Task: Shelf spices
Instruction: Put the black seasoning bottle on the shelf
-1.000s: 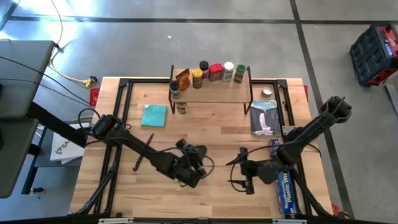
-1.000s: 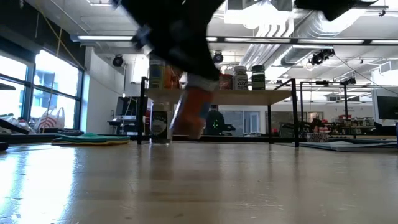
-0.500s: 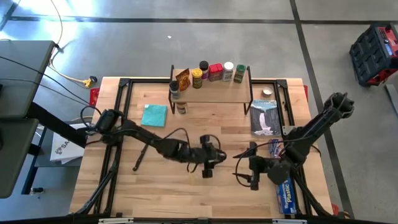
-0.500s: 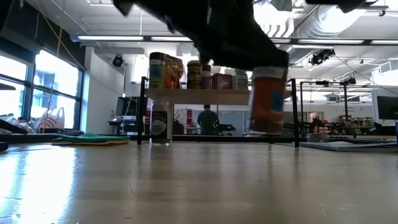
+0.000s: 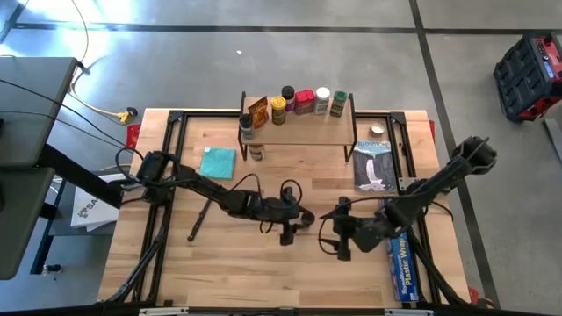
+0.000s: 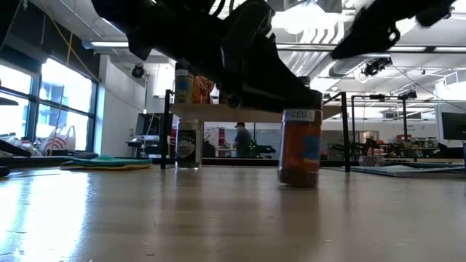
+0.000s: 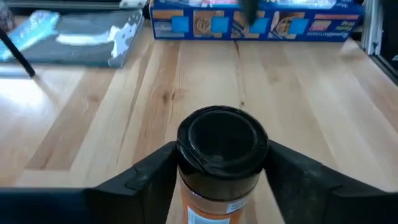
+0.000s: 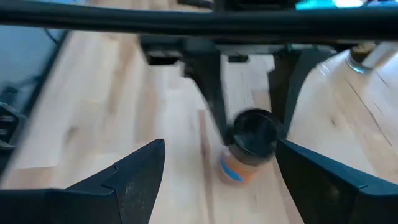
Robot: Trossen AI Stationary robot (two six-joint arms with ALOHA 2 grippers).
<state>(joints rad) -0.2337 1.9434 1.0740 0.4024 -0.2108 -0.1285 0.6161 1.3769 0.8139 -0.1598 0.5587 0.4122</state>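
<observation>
A pale wooden bench [image 5: 290, 272] sits on a grey concrete floor [image 5: 263, 61]. At its far edge the shelf [image 5: 299, 132] carries a row of spices [image 5: 299, 102]. Mid-bench, an orange jar [image 6: 299, 148] with a dark cap stands upright between the left gripper's [image 7: 219, 163] spread fingers, which flank it; whether they touch is unclear. The right gripper [image 5: 341, 239] hovers nearby, fingers wide apart. A blue wrap box [image 5: 400, 262] lies at the bench's right edge, a teal cloth [image 5: 218, 162] left.

Light: bright, even overhead; ceiling lamps [image 6: 309, 18] glare at top centre of low view
Shadows: soft, short
Blur: right wrist view smeared throughout; low view's near tabletop [image 6: 218, 218] unfocused
</observation>
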